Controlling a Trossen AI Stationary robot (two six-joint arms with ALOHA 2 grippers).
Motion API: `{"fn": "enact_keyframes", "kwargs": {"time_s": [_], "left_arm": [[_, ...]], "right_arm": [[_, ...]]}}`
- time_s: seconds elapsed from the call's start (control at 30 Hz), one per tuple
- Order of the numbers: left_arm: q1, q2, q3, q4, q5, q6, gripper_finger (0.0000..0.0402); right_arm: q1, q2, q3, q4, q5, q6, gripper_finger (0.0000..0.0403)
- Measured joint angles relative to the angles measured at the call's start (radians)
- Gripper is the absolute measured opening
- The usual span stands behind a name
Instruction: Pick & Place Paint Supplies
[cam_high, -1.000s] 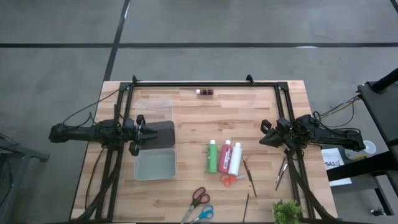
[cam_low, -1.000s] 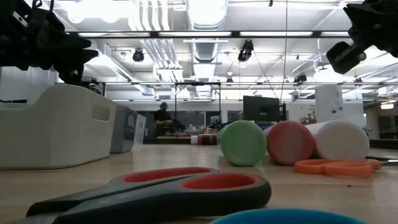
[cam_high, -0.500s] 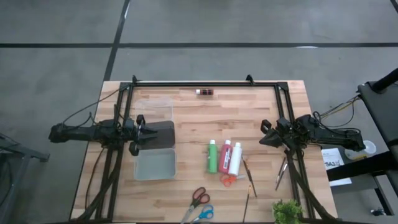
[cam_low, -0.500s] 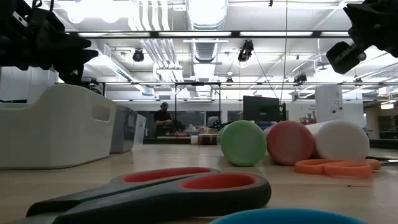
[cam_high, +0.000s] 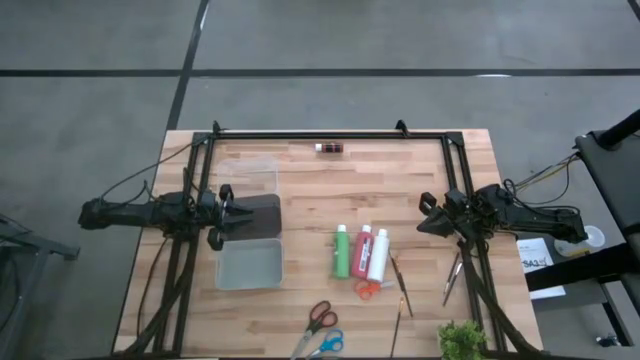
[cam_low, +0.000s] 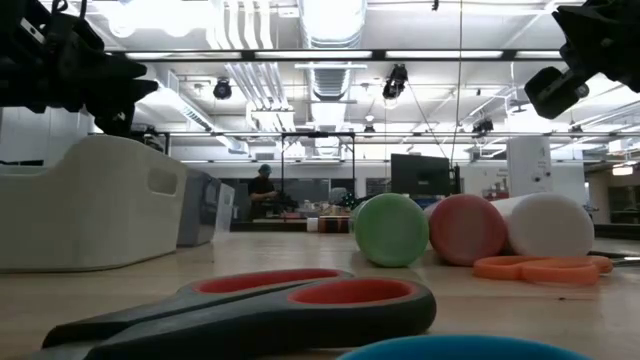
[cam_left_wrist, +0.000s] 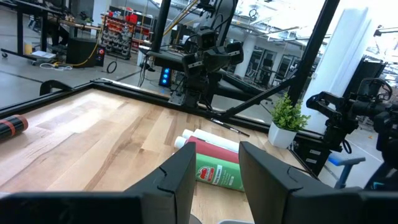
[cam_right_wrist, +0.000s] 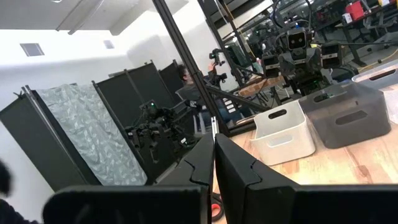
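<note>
Three paint bottles lie on their sides, side by side, in the table's near middle: green, red and white. The low view shows their round bases: green, red, white. Thin brushes lie on the wood just right of them, another brush farther right. My left gripper hovers open at the table's left, over the bins, pointing level toward the bottles. My right gripper hangs shut at the table's right, holding nothing.
At the left stand a clear bin, a dark grey bin and a white bin. Orange scissors, red scissors and blue scissors lie near the front edge. A small plant stands front right. A small dark-red item lies at the far edge.
</note>
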Motion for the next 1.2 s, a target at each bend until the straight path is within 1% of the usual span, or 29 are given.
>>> {"fn": "enact_keyframes", "kwargs": {"time_s": [0.9,0.97,1.07,1.1,1.17,1.2], "left_arm": [[0.000,0.000,0.000,0.000,0.000,0.000,0.0130],[0.000,0.000,0.000,0.000,0.000,0.000,0.0130],[0.000,0.000,0.000,0.000,0.000,0.000,0.0130],[0.000,0.000,0.000,0.000,0.000,0.000,0.0130],[0.000,0.000,0.000,0.000,0.000,0.000,0.0130],[0.000,0.000,0.000,0.000,0.000,0.000,0.0130]], "right_arm": [[0.000,0.000,0.000,0.000,0.004,-0.014,0.0012],[0.000,0.000,0.000,0.001,0.045,-0.043,0.0012],[0.000,0.001,0.000,0.038,0.152,-0.014,0.0012],[0.000,0.002,0.000,0.077,0.214,-0.031,0.0012],[-0.003,0.002,0.000,0.179,0.372,-0.135,0.0012],[-0.003,0.001,0.000,0.227,0.419,-0.194,0.0012]]}}
